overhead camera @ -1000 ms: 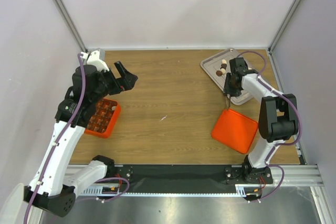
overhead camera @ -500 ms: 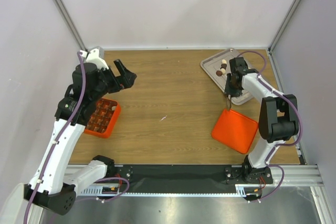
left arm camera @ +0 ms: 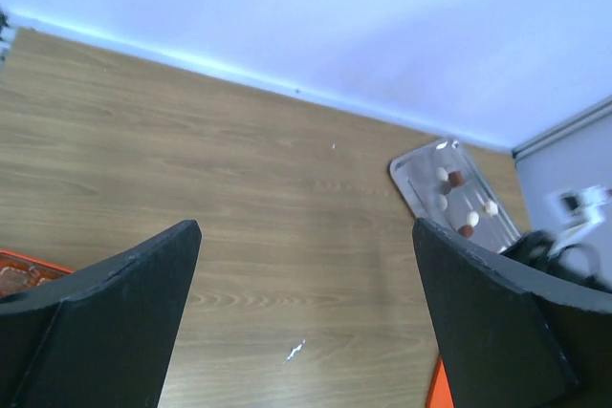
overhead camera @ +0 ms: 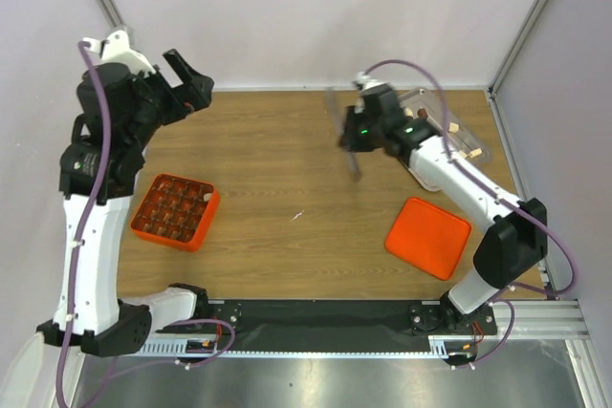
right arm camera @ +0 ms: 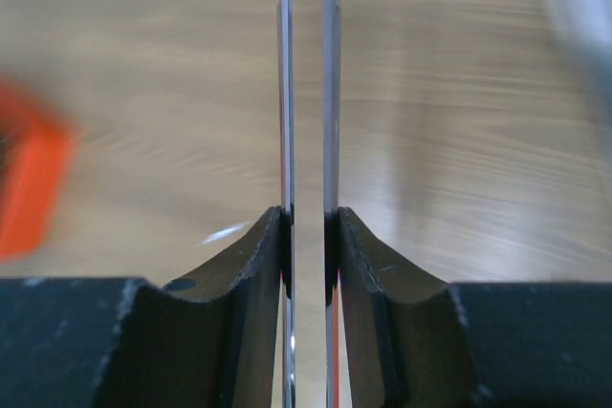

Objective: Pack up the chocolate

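The chocolate [overhead camera: 449,128] lies as a few small brown and cream pieces on a metal tray [overhead camera: 464,140] at the far right corner of the wooden counter [overhead camera: 277,150]. The left wrist view shows the same pieces [left arm camera: 457,179] scattered across the tray [left arm camera: 426,164], some touching and some apart. The right pincer [overhead camera: 356,136] is stretched out over the middle of the far half of the counter, to the left of the tray. It is clenched on a pair of thin metal tongs [overhead camera: 355,164], which are blurred in the top view. In the right wrist view the pincer [right arm camera: 306,222] presses its two dark pads against the outer faces of the two narrow blades of the tongs [right arm camera: 285,74]. The blades run straight ahead, side by side, with a slim gap between them, and whether anything sits at their tips cannot be told. The left pincer [overhead camera: 188,78] is raised high near the back left corner, released, with its fingers spread wide. In its own view [left arm camera: 306,226] only bare counter lies between the two dark fingers [left arm camera: 115,303]. The orange gridded box [overhead camera: 175,212] rests on the left side of the counter, below the left arm, with most of its brown cells empty and a cream piece at its right corner. An orange lid [overhead camera: 428,236] lies flat near the right front of the counter, well apart from the box.
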You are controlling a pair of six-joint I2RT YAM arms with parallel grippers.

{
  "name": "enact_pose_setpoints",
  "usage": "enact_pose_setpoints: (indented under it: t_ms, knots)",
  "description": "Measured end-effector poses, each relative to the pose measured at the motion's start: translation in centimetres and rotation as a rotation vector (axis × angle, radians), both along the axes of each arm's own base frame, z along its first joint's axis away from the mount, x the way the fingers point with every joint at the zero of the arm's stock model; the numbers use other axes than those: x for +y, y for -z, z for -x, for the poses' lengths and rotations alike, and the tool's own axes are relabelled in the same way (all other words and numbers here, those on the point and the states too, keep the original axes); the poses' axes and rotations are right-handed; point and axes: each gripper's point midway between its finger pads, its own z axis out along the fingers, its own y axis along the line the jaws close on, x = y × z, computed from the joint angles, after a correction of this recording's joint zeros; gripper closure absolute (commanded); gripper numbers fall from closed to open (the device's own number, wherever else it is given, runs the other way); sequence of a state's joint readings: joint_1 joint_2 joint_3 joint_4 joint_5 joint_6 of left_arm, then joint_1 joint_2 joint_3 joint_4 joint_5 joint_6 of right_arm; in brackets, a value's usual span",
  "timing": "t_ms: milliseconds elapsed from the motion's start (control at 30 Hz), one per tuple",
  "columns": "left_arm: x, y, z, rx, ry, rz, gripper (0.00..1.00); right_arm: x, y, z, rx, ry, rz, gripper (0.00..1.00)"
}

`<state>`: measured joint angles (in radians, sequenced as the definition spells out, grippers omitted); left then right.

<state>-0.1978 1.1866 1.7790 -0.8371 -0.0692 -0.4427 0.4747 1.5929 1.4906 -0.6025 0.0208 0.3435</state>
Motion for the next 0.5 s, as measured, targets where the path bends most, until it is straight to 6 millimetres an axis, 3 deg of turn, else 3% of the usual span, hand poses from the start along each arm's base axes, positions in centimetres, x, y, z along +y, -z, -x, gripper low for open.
enact_pose_setpoints:
  t_ms: [133, 233, 367, 500]
  knots:
    - [0.8, -2.4, 1.9, -0.056, -0.015, 0.01, 0.0, 11.8, -1.2, 4.1, -0.035, -0.26, -0.14, 0.92]
    - [0.9, -3.4, 3.7, -0.086, -0.007, 0.019, 0.0, 19.4, -1.0, 6.2, -0.042, -0.415, -0.21, 0.92]
    - [1.2, -4.5, 5.6, -0.129, 0.002, 0.03, 0.0, 26.9, 0.5, 8.1, -0.034, -0.557, -0.25, 0.92]
    - [1.3, -4.8, 6.5, -0.146, 0.002, 0.034, 0.0, 31.8, 2.4, 9.9, -0.015, -0.652, -0.254, 0.92]
